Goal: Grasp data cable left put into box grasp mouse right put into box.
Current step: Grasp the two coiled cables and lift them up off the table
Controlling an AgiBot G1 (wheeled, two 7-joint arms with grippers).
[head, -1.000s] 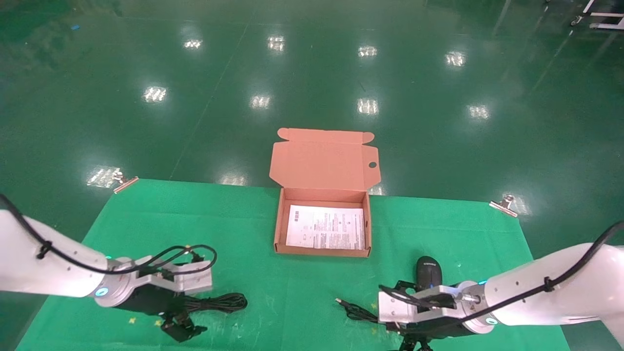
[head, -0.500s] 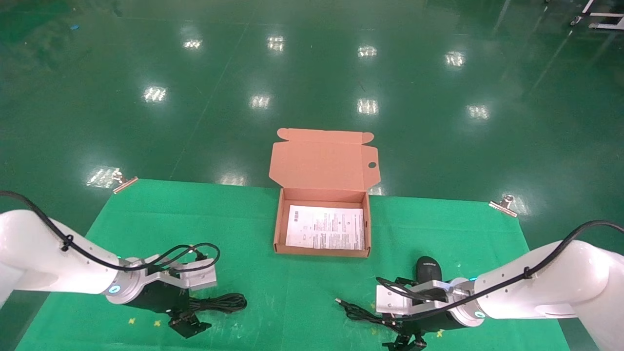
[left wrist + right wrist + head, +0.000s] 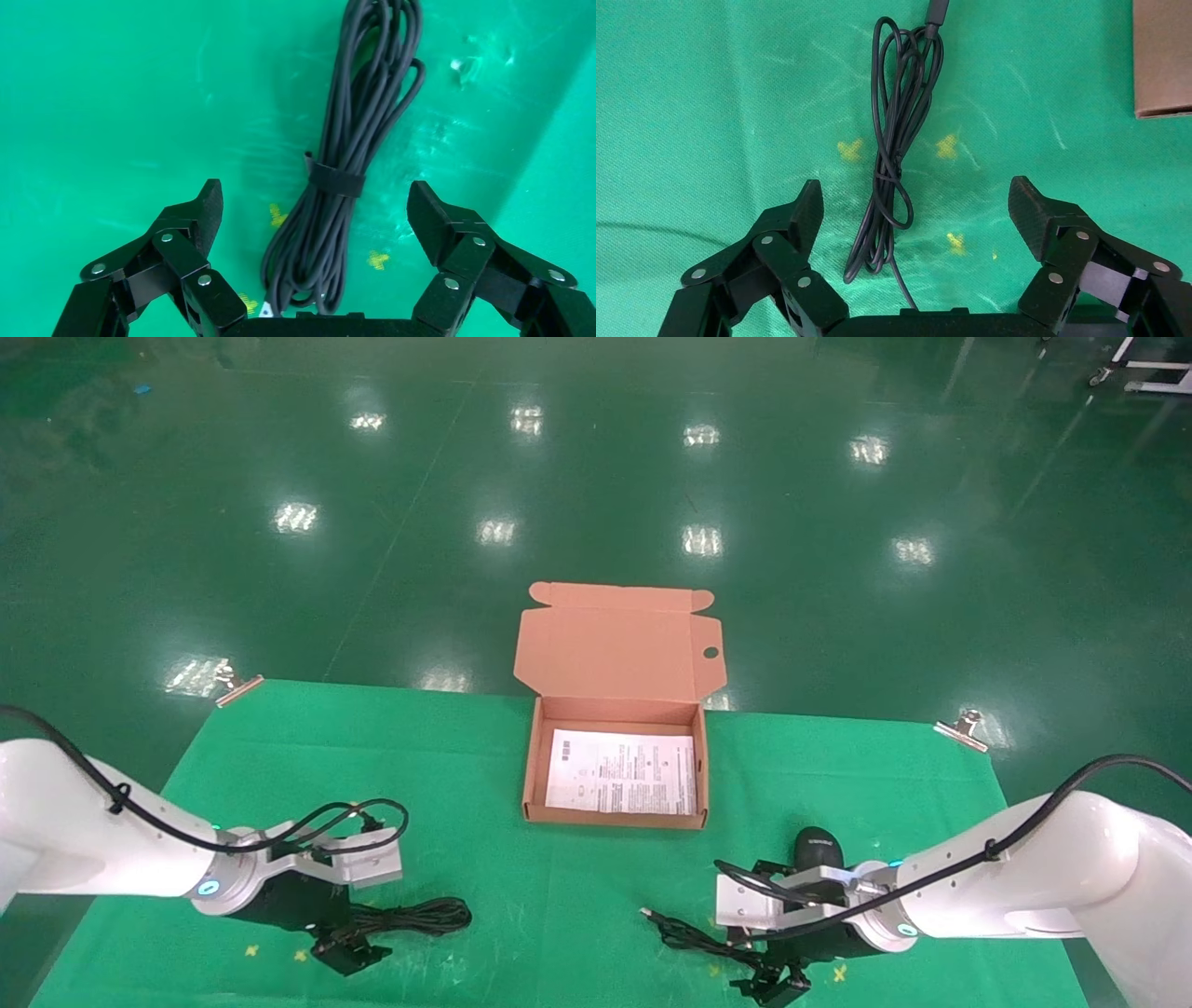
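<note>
Right now my left gripper (image 3: 314, 210) hangs low over the data cable (image 3: 349, 165), fingers spread wide with the bundle lying between them and touching neither. The bundle is long and narrow, bound by a small strap (image 3: 337, 180) about midway, and it rests on the green cloth (image 3: 484, 775) at the near left, well apart from the box (image 3: 616, 775). To do this well I judge I should come straight down so my fingers (image 3: 199, 210) straddle the bundle at or just beside the strap, where the loops are packed tightest, then close across its narrow width; a grip near the loose ends would likely let strands slip out and trail. I should get low enough to catch the bottom loops but not drag the cloth up with them. My right gripper (image 3: 916, 207) is also spread, poised near the right edge of the work over the mouse's thin cord (image 3: 895, 161), not over the mouse (image 3: 819, 850) itself, which sits just beyond it toward the box. The box stands open at the far middle, lid flap (image 3: 616, 645) raised, a white printed sheet (image 3: 622, 771) flat inside, so the cable should go in lengthwise, lowered rather than dropped.
</note>
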